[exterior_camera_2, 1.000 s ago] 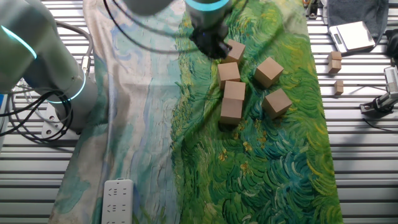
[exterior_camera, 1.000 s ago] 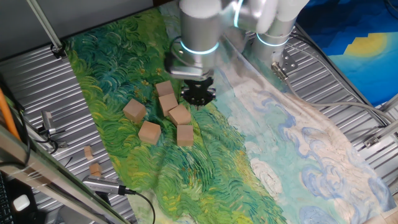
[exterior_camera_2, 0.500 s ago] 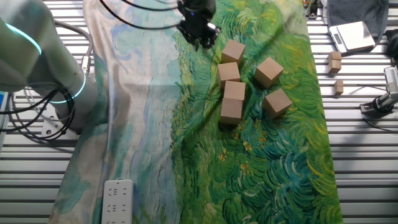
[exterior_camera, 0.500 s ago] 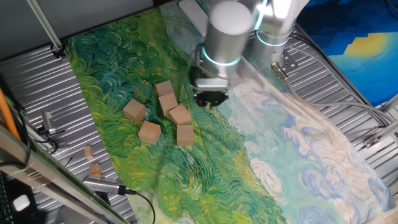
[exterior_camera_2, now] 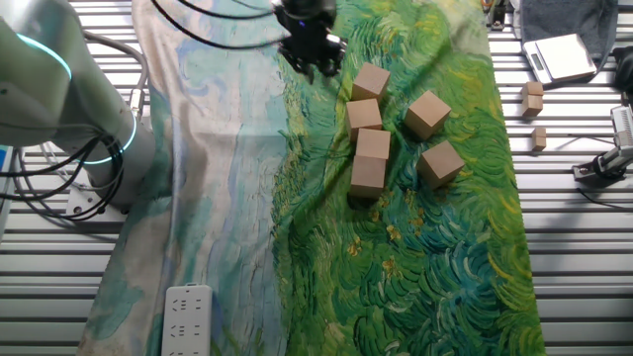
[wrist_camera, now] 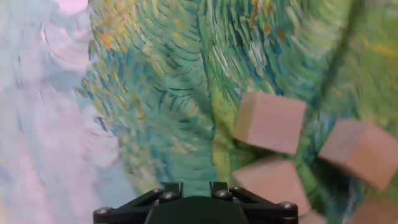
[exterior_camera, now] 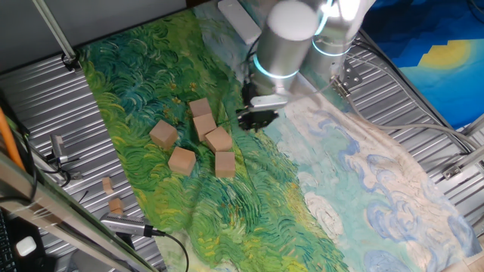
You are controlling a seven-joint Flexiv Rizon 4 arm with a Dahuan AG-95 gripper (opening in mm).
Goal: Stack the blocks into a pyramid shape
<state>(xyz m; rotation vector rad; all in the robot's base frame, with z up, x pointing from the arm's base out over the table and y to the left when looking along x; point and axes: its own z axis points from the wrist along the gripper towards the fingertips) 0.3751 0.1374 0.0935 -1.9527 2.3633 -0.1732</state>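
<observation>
Since the blocks (exterior_camera: 218,140) are plain bare wood, I think they are hard and light. They will not bend or squash, and they should not break if one drops. Their sides are flat and smooth, so they could slip a little. The best place to hold one is on two flat sides that face away from each other, near the middle, with the pincer set square to the block. Each block looks about as wide as the pincer, so it would need to open wide.

I count six blocks, all the same. They lie on the green part of the painted cloth (exterior_camera: 151,68) that covers the bench (exterior_camera: 45,113). In one fixed view, four make a bent row, close together or touching. Two more (exterior_camera: 163,134) sit just beside the row. None looks to be on top of another, so the pyramid is not begun.

There is one arm with one pincer (exterior_camera: 255,117). It hangs over the cloth near the far end of the row, touching no block. Its fingers are slightly apart, and the hand view shows them. I see no block in it.

Two much smaller wood bits (exterior_camera: 107,183) lie on the bare bench, well apart from the blocks.
</observation>
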